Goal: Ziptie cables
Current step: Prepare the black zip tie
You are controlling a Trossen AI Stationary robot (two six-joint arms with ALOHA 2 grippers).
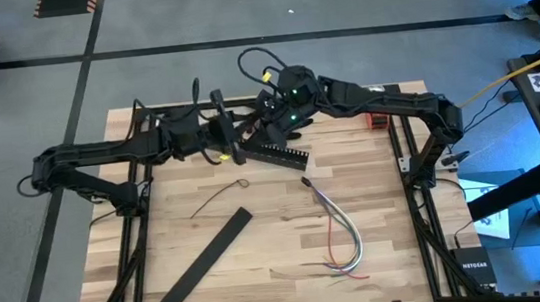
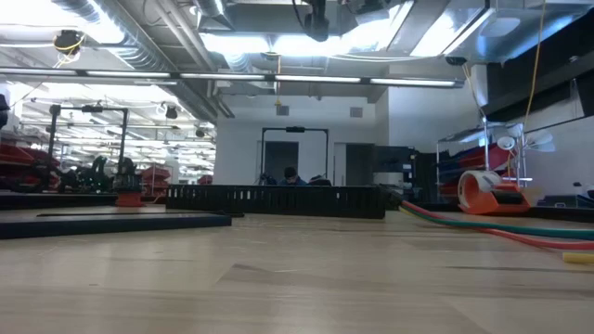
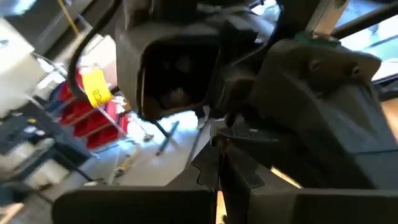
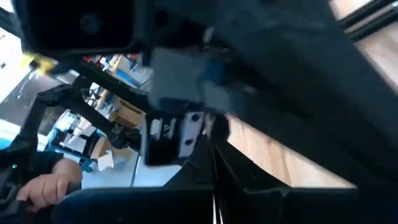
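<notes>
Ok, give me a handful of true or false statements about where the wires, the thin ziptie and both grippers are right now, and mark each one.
1. The loose bundle of grey, white and red cables lies on the wooden table. True.
2. The left gripper holds the cables. False: it is shut on nothing, raised near the table's far edge.
3. The thin dark ziptie lies left of the cables. True.
4. The right gripper is wide open. False: it is shut.
5. The flat plain black strip rests on the cables. False: they lie apart.
</notes>
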